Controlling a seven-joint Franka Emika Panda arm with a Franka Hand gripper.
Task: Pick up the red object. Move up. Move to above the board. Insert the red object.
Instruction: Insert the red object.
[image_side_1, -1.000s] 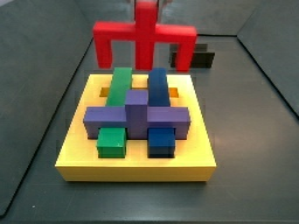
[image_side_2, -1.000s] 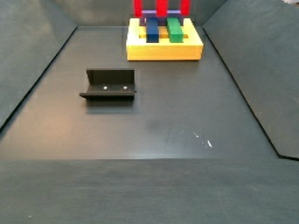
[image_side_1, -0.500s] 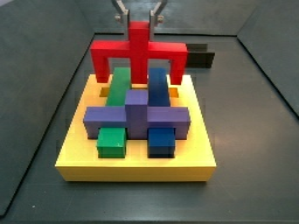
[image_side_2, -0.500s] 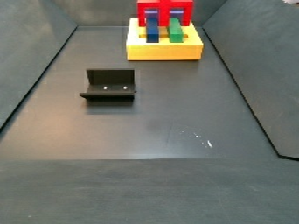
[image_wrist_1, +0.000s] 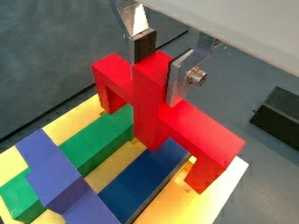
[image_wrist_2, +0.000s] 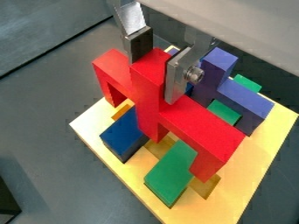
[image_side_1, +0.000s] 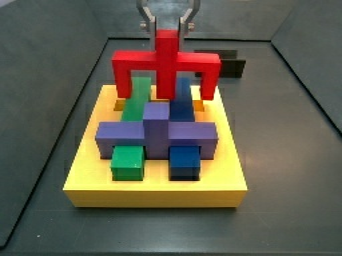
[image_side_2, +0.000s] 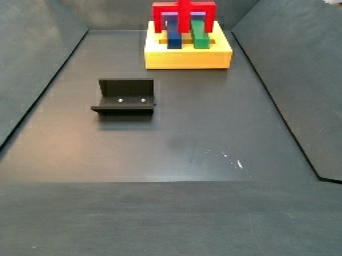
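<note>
The gripper (image_side_1: 167, 27) is shut on the central upright post of the red object (image_side_1: 166, 65), which hangs upright over the far end of the yellow board (image_side_1: 154, 190). Its two legs straddle the green bar (image_wrist_1: 87, 144) and blue bar (image_wrist_1: 146, 179) and reach down near the orange slots. In both wrist views the gripper (image_wrist_1: 160, 61) (image_wrist_2: 156, 61) clamps the red post (image_wrist_1: 152, 105) (image_wrist_2: 163, 109) between its fingers (image_wrist_1: 181, 83). A side view shows the red object (image_side_2: 185, 18) just above the board (image_side_2: 187, 58) at the far end of the floor.
A purple cross block (image_side_1: 158, 132), a green block (image_side_1: 127, 160) and a blue block (image_side_1: 185, 160) sit on the board. The dark fixture (image_side_2: 126, 97) stands on the grey floor apart from the board; it also shows behind the board (image_side_1: 230, 67). Grey walls enclose the floor.
The gripper has moved down with the red object, bringing its legs from well above the board to down around the green and blue bars.
</note>
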